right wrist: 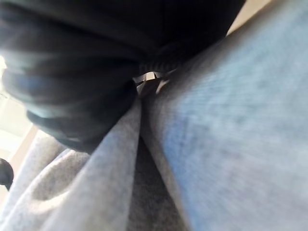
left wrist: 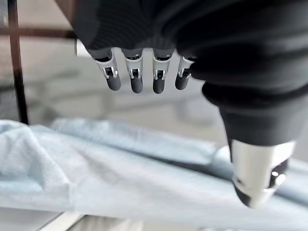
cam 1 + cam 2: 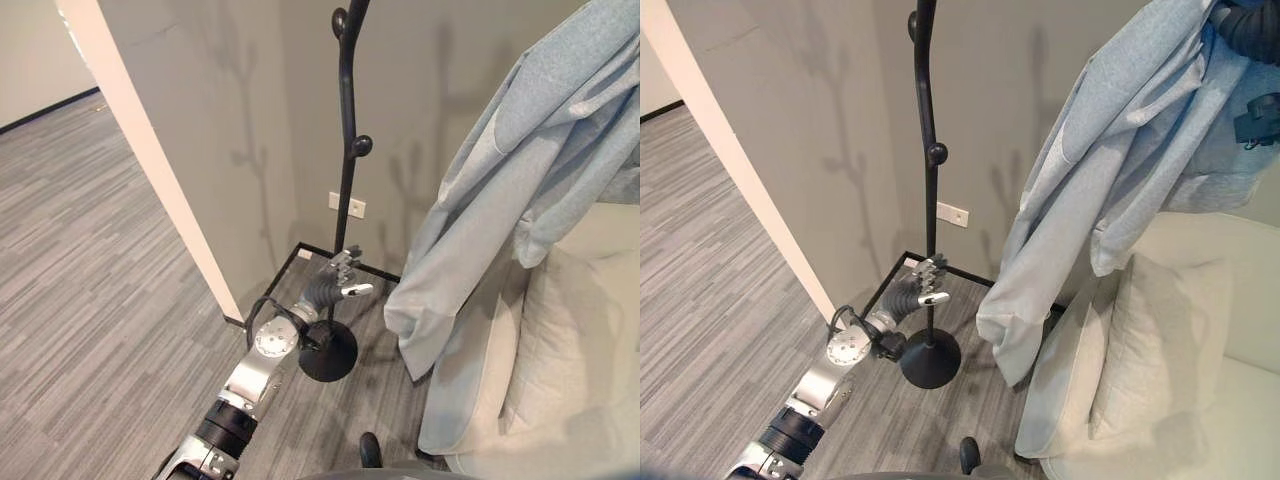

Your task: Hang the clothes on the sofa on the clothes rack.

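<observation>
Left eye view: I'm holding the garment (image 3: 500,190) high over the sofa (image 3: 560,380), beside the rack (image 3: 346,150), so it is hanging free; open floor (image 3: 100,250) lying left of the pole; right eye view: my right hand (image 3: 1245,30) is gripping cloth at the top; left wrist view: left hand (image 2: 144,72) moving, fingers relaxed and apart; right wrist view: fingers clamping a fold.
</observation>
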Tool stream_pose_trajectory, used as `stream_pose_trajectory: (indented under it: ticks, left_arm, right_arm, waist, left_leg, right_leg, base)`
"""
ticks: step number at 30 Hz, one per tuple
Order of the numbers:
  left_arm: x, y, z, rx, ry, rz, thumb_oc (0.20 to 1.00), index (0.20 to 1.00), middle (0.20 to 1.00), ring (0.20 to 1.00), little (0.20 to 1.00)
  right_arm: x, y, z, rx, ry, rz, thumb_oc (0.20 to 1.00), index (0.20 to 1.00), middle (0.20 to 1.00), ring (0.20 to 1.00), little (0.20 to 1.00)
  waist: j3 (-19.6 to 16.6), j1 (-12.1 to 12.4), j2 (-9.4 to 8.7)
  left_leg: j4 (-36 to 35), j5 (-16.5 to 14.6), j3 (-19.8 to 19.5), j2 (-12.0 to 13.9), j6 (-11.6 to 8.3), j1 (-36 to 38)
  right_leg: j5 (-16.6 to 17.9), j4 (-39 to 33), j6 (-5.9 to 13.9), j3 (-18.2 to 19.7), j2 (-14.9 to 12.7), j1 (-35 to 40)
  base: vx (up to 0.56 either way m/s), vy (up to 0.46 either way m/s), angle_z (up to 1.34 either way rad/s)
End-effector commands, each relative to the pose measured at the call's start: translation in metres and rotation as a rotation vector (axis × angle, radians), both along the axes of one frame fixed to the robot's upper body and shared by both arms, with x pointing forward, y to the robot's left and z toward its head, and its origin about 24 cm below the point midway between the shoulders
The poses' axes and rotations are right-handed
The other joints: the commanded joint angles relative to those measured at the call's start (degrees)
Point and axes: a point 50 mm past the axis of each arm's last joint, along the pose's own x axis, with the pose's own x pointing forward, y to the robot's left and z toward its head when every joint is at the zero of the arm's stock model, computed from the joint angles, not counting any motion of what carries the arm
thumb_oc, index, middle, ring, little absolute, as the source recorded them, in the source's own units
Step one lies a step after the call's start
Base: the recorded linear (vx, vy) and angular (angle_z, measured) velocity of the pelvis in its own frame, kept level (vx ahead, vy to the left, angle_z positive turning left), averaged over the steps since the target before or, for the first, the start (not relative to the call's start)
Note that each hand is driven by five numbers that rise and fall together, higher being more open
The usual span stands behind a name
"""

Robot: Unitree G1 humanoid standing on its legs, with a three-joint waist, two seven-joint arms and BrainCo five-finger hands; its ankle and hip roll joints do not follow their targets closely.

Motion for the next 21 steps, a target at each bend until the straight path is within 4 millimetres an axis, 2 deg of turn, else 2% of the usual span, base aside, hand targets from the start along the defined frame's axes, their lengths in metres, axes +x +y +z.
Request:
stream_pose_trajectory:
  ticks: [1,3,9,13,21]
  left_arm:
    - [0.002,-0.011,0.019,0.016,-0.120,-0.081,1.000,1.000,1.000,1.000,1.000]
    - [0.002,-0.018,0.018,0.079,-0.135,-0.136,1.000,1.000,1.000,1.000,1.000]
    - [0.003,-0.019,0.015,0.143,-0.150,-0.170,1.000,1.000,1.000,1.000,1.000]
    - [0.002,-0.017,0.011,0.158,-0.143,-0.169,1.000,1.000,1.000,1.000,1.000]
    - [0.000,-0.016,0.004,0.181,-0.123,-0.172,1.000,1.000,1.000,1.000,1.000]
  right_arm:
    - [-0.027,-0.006,0.052,0.031,-0.224,-0.037,0.200,0.200,0.200,0.200,0.200]
    - [-0.027,-0.003,0.052,0.011,-0.225,-0.041,0.200,0.200,0.200,0.200,0.200]
    - [-0.029,0.000,0.059,-0.017,-0.241,-0.045,0.200,0.200,0.200,0.200,0.200]
    - [-0.030,0.002,0.062,-0.026,-0.253,-0.041,0.200,0.200,0.200,0.200,0.200]
    - [-0.033,0.003,0.080,-0.058,-0.282,-0.082,0.200,0.200,0.200,0.200,0.200]
  waist:
    - [0.56,1.39,0.68]
    - [1.25,1.16,0.35]
    - [2.16,1.13,0.15]
    - [2.34,1.13,0.19]
    - [2.19,1.41,-0.88]
  left_leg:
    - [-3.42,1.62,2.40,2.35,-0.22,-0.28]
    - [-3.42,1.52,2.37,2.47,-0.12,-0.18]
    - [-3.42,1.37,2.41,2.51,-0.01,-0.09]
    - [-3.42,1.36,2.34,2.52,0.01,-0.09]
    - [-3.42,1.48,2.22,2.62,0.04,0.09]
  right_leg:
    - [-2.01,0.18,-0.29,-0.94,-2.49,1.44]
    - [-2.16,0.18,-0.35,-0.76,-2.25,1.13]
    - [-2.27,0.18,-0.44,-0.68,-2.18,0.81]
    - [-2.31,0.18,-0.47,-0.73,-2.15,0.74]
    - [-2.09,0.18,-0.38,-1.09,-2.04,0.97]
  base:
    - [0.01,-0.016,-0.03]
    - [0.01,-0.032,-0.06]
    - [0.01,-0.023,-0.09]
    - [0.00,0.000,0.00]
    - [0.00,0.000,0.00]
